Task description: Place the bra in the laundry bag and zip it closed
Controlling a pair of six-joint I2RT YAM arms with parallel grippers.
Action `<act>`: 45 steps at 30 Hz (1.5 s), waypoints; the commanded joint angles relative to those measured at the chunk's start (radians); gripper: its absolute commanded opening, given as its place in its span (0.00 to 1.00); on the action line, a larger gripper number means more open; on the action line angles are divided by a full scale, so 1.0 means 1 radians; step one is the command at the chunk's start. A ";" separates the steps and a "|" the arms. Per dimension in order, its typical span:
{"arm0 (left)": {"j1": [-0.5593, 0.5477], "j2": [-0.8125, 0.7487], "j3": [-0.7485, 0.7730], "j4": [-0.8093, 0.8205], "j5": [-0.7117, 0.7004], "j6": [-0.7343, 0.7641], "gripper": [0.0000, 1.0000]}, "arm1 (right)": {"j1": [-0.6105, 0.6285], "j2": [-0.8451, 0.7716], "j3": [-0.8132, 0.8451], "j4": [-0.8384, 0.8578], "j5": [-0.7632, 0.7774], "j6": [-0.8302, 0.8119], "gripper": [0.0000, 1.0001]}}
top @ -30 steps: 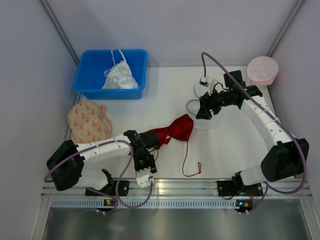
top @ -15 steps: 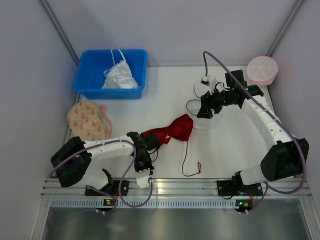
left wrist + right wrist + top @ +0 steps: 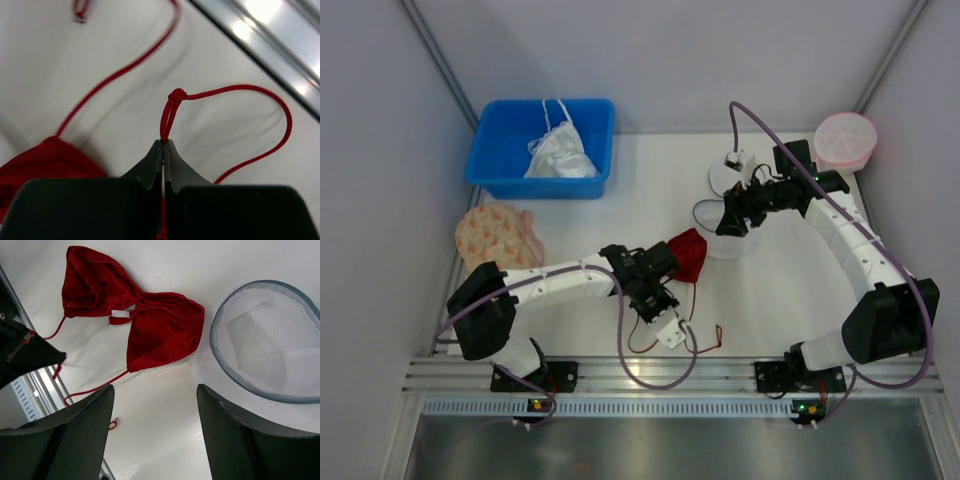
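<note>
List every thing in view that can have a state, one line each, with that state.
laundry bag: open, mouth gaping.
bra: lying spread out, outside the laundry bag, one strap pinched.
left hand: shut on a strap of the bra.
right hand: open, holding nothing.
blue bin: holds a white garment.

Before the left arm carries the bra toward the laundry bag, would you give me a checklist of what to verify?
1. Grip: the left gripper is shut on the strap, pinched just below its knot: ok.
2. Lift: the bra is off the table: not ok, the cups lie flat.
3. Opening: the laundry bag has its mouth open: ok, the inside shows.
4. Support: the right gripper holds the bag: not ok, it is open and holds nothing.
5. Zip slider position: cannot tell.
</note>
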 commanded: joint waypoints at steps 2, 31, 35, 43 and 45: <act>0.000 0.070 0.127 0.180 -0.068 -0.312 0.00 | -0.016 -0.034 0.003 0.031 -0.019 -0.004 0.68; 0.410 0.301 0.309 0.311 -0.289 -0.547 0.00 | -0.025 -0.026 -0.015 -0.018 -0.011 -0.031 0.68; 0.413 0.261 0.231 0.311 -0.266 -0.510 0.03 | -0.025 -0.031 -0.023 -0.022 -0.007 -0.038 0.68; 0.410 0.106 0.215 0.311 -0.172 -0.549 0.44 | -0.045 -0.046 -0.027 -0.035 -0.020 -0.025 0.68; 0.407 0.031 0.230 0.309 -0.125 -0.580 0.49 | -0.087 -0.052 -0.043 -0.042 -0.056 -0.016 0.68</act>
